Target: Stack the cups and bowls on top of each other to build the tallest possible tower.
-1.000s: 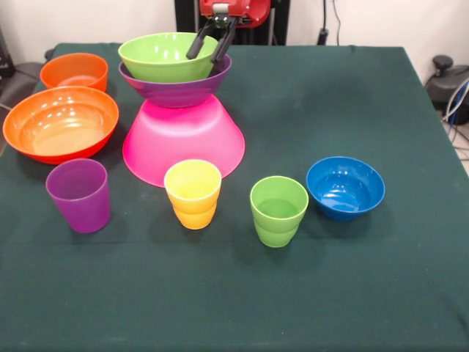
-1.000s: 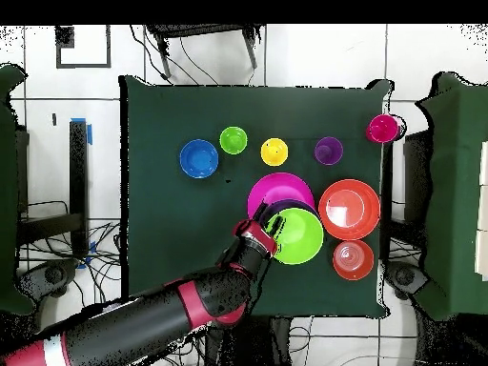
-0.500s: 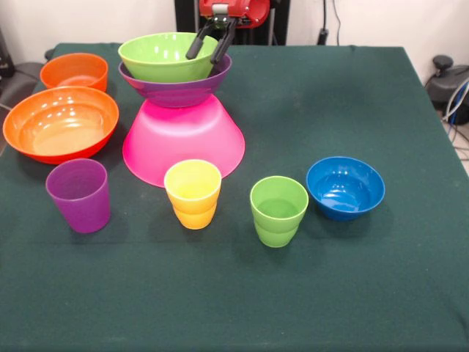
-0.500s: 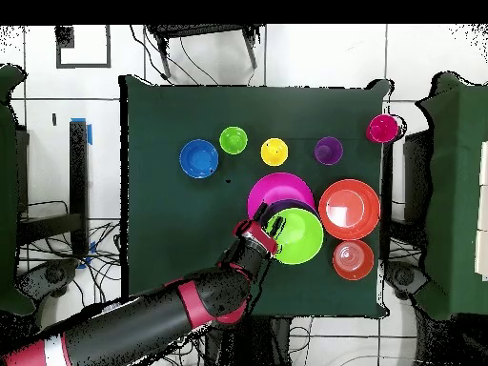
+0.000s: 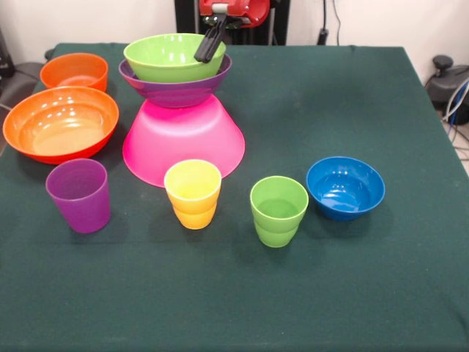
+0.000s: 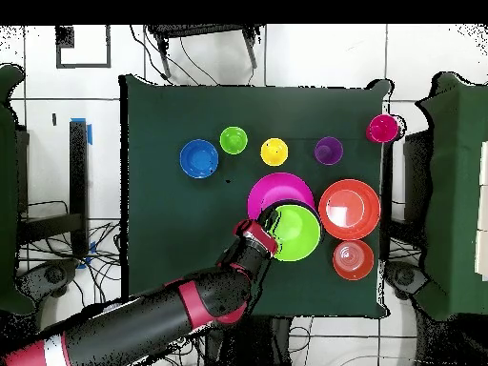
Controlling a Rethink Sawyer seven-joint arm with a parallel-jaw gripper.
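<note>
Tower (image 5: pixel 179 110) stands toward the table's (image 5: pixel 381 293) far-left part: inverted pink bowl (image 5: pixel 183 139) as base, purple bowl (image 5: pixel 176 86) upright on it, lime green bowl (image 5: pixel 172 57) nested on top. Gripper (image 5: pixel 208 48) comes down at the green bowl's far-right rim, fingers (image 5: pixel 212 40) drawn close together and apparently pinching that rim; contact itself is not resolved in the overhead view. Judgement: these bowls are thin, glossy, rigid plastic, so light, slippery and easily nudged off centre; a rim pinch is the only practical hold, and any sideways drag could tip the upper two. Loose pieces: large orange bowl (image 5: pixel 61 123) and small orange bowl (image 5: pixel 74 71) at the left edge, purple cup (image 5: pixel 78 195), yellow cup (image 5: pixel 193 194), green cup (image 5: pixel 278 211) and small blue bowl (image 5: pixel 345 187) in a row nearer the front. Cups look best taken by the rim or the ribbed lower half.
</note>
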